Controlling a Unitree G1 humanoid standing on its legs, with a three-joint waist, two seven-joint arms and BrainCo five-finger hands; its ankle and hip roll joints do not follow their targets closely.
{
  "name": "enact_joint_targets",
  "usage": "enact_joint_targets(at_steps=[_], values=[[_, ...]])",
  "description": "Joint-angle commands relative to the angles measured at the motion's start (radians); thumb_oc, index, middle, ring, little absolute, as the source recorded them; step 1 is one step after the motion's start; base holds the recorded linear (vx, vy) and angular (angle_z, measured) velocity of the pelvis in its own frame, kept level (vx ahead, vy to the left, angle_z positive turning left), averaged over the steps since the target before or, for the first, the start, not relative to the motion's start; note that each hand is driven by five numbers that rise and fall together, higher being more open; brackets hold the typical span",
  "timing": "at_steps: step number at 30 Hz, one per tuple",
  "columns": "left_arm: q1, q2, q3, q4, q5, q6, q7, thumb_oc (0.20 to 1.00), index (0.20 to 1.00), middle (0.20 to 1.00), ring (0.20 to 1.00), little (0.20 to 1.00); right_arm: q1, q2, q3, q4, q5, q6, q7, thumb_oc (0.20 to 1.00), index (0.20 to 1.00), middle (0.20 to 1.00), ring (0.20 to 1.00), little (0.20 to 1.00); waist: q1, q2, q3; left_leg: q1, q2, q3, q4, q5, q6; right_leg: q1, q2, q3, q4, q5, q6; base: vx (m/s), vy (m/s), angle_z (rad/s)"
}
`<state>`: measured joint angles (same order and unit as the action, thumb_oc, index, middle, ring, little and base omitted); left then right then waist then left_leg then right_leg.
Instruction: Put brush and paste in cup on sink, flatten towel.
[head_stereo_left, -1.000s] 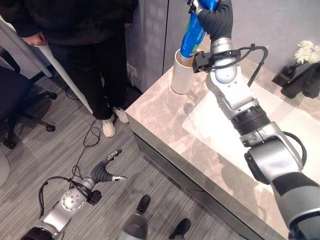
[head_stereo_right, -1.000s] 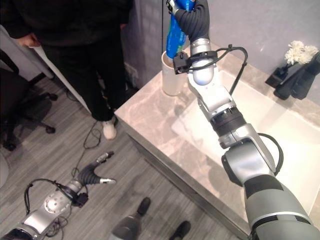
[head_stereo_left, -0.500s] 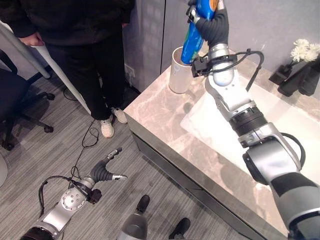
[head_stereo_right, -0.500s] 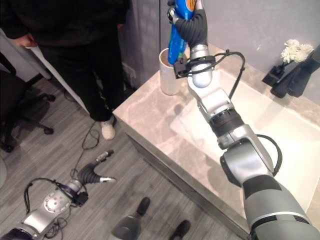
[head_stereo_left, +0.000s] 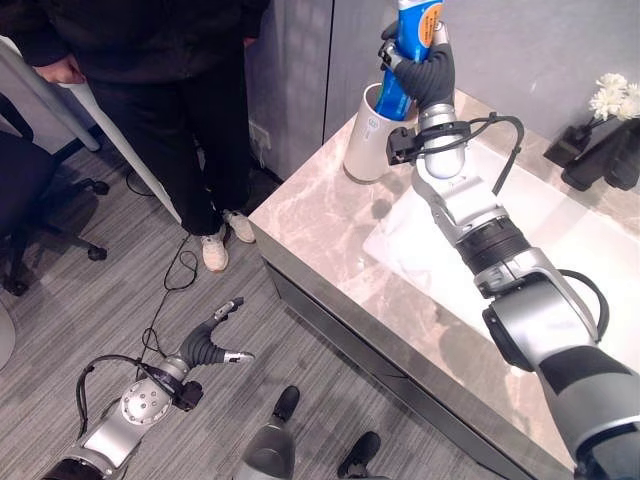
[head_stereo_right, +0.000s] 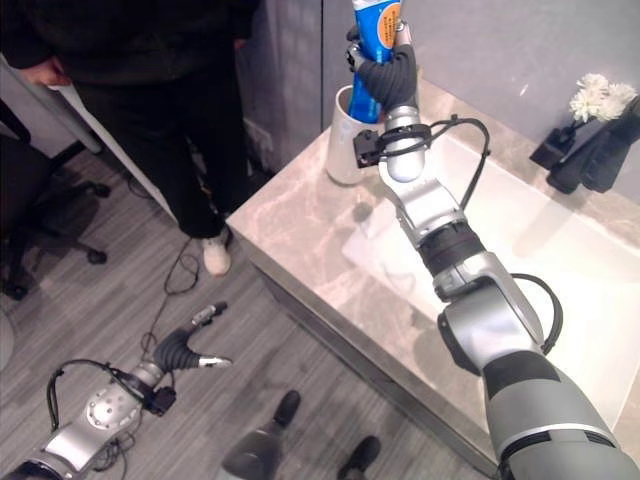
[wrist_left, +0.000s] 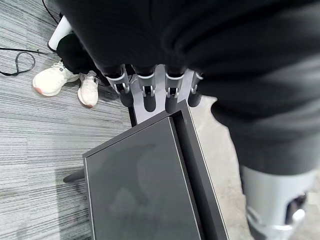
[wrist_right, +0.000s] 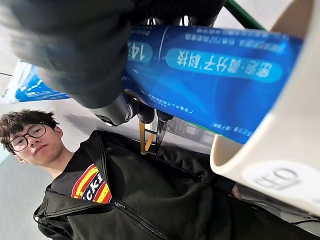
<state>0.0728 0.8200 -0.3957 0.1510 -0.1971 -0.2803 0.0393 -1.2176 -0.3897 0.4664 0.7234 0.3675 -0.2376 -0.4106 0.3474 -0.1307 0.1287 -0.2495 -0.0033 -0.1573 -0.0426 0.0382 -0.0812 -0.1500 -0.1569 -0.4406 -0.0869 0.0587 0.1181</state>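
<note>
My right hand (head_stereo_left: 428, 75) is shut on a blue toothpaste tube (head_stereo_left: 412, 25), held almost upright. The tube's lower end stands inside the white cup (head_stereo_left: 365, 150) at the far left corner of the marble counter (head_stereo_left: 320, 230). In the right wrist view the tube (wrist_right: 215, 75) crosses the cup's rim (wrist_right: 280, 150), and a thin green handle (wrist_right: 240, 12) shows beside it. My left hand (head_stereo_left: 205, 345) hangs low over the floor, well away from the counter, with its fingers (wrist_left: 147, 90) straight and nothing in them.
A white sink basin (head_stereo_left: 560, 240) lies in the counter to the right of the cup. White flowers (head_stereo_left: 612, 100) and dark items (head_stereo_left: 600, 160) stand at the back right. A person in black (head_stereo_left: 170, 80) stands left of the counter, near an office chair (head_stereo_left: 30, 190).
My right hand has come down and turned the tube more upright, so its lower end sits deeper in the cup. The left hand has stayed where it was.
</note>
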Motion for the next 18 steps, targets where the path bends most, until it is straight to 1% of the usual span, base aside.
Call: enact_joint_targets(at_steps=[1, 2, 3, 4, 5, 8, 9, 10, 16, 18], values=[[0.017, 0.051, 0.039, -0.089, -0.025, -0.046, 0.017, 1.0, 1.0, 1.0, 1.0, 1.0, -0.053, -0.047, 0.0, -0.057, -0.036, -0.04, -0.013, 0.495, 0.495, 0.495, 0.495, 0.495, 0.041, -0.048, 0.02, -0.043, -0.072, 0.032, -0.045, 0.042, 0.029, 0.133, -0.076, 0.032, 0.002, 0.126, 0.1, -0.01, -0.016, 0.07], [0.017, 0.051, 0.041, -0.091, -0.026, -0.047, 0.016, 1.0, 1.0, 1.0, 1.0, 1.0, -0.053, -0.047, 0.002, -0.056, -0.035, -0.039, -0.014, 0.758, 0.758, 0.758, 0.758, 0.758, 0.041, -0.05, 0.021, -0.044, -0.071, 0.032, -0.045, 0.042, 0.029, 0.132, -0.076, 0.031, 0.002, 0.126, 0.1, 0.0, -0.007, 0.06], [0.018, 0.052, 0.042, -0.093, -0.028, -0.048, 0.015, 1.0, 1.0, 1.0, 1.0, 1.0, -0.054, -0.047, 0.001, -0.057, -0.034, -0.04, -0.012, 0.875, 0.875, 0.875, 0.875, 0.875, 0.042, -0.051, 0.022, -0.044, -0.071, 0.032, -0.045, 0.043, 0.028, 0.132, -0.075, 0.032, 0.002, 0.127, 0.099, 0.0, -0.003, 0.06], [0.018, 0.052, 0.043, -0.095, -0.029, -0.047, 0.015, 1.0, 1.0, 1.0, 1.0, 1.0, -0.054, -0.047, 0.002, -0.055, -0.032, -0.04, -0.01, 0.928, 0.928, 0.928, 0.928, 0.928, 0.041, -0.052, 0.021, -0.046, -0.072, 0.033, -0.045, 0.043, 0.029, 0.131, -0.075, 0.032, 0.002, 0.128, 0.1, 0.0, 0.0, 0.0], [0.017, 0.054, 0.044, -0.099, -0.029, -0.046, 0.015, 1.0, 1.0, 1.0, 1.0, 1.0, -0.053, -0.048, 0.002, -0.055, -0.03, -0.039, -0.008, 1.0, 1.0, 1.0, 1.0, 1.0, 0.039, -0.053, 0.022, -0.049, -0.073, 0.032, -0.045, 0.049, 0.031, 0.127, -0.076, 0.033, 0.002, 0.134, 0.1, 0.0, 0.0, 0.0], [0.018, 0.057, 0.047, -0.109, -0.03, -0.044, 0.014, 1.0, 1.0, 1.0, 1.0, 1.0, -0.052, -0.044, 0.003, -0.059, -0.033, -0.038, -0.007, 1.0, 1.0, 1.0, 1.0, 1.0, 0.038, -0.057, 0.023, -0.043, -0.069, 0.037, -0.045, 0.041, 0.03, 0.128, -0.074, 0.039, 0.003, 0.131, 0.099, 0.0, 0.0, 0.0], [0.018, 0.057, 0.049, -0.112, -0.031, -0.044, 0.015, 1.0, 1.0, 1.0, 1.0, 1.0, -0.052, -0.046, 0.003, -0.062, -0.03, -0.04, -0.006, 1.0, 1.0, 1.0, 1.0, 1.0, 0.035, -0.057, 0.022, -0.047, -0.069, 0.037, -0.045, 0.048, 0.032, 0.125, -0.075, 0.038, 0.002, 0.135, 0.098, 0.0, 0.0, 0.0], [0.02, 0.058, 0.051, -0.113, -0.032, -0.044, 0.015, 1.0, 1.0, 1.0, 1.0, 1.0, -0.051, -0.045, 0.003, -0.063, -0.03, -0.04, -0.006, 1.0, 1.0, 1.0, 1.0, 1.0, 0.036, -0.057, 0.023, -0.042, -0.066, 0.038, -0.045, 0.041, 0.03, 0.128, -0.074, 0.04, 0.003, 0.13, 0.098, 0.0, 0.0, 0.0], [0.022, 0.054, 0.056, -0.121, -0.036, -0.041, 0.019, 1.0, 1.0, 1.0, 1.0, 1.0, -0.038, -0.039, -0.004, -0.101, -0.027, -0.045, -0.011, 1.0, 1.0, 1.0, 1.0, 1.0, 0.026, -0.055, 0.018, -0.036, -0.062, 0.046, -0.045, 0.044, 0.032, 0.123, -0.074, 0.049, 0.004, 0.132, 0.094, 0.0, 0.001, -0.02], [0.012, 0.039, 0.036, -0.064, -0.023, -0.041, 0.022, 1.0, 1.0, 1.0, 1.0, 1.0, -0.029, -0.034, -0.007, -0.124, -0.021, -0.05, -0.006, 1.0, 1.0, 1.0, 1.0, 1.0, 0.019, -0.057, 0.016, -0.033, -0.059, 0.051, -0.045, 0.043, 0.032, 0.124, -0.072, 0.054, 0.004, 0.13, 0.093, -0.02, -0.001, -0.05]])
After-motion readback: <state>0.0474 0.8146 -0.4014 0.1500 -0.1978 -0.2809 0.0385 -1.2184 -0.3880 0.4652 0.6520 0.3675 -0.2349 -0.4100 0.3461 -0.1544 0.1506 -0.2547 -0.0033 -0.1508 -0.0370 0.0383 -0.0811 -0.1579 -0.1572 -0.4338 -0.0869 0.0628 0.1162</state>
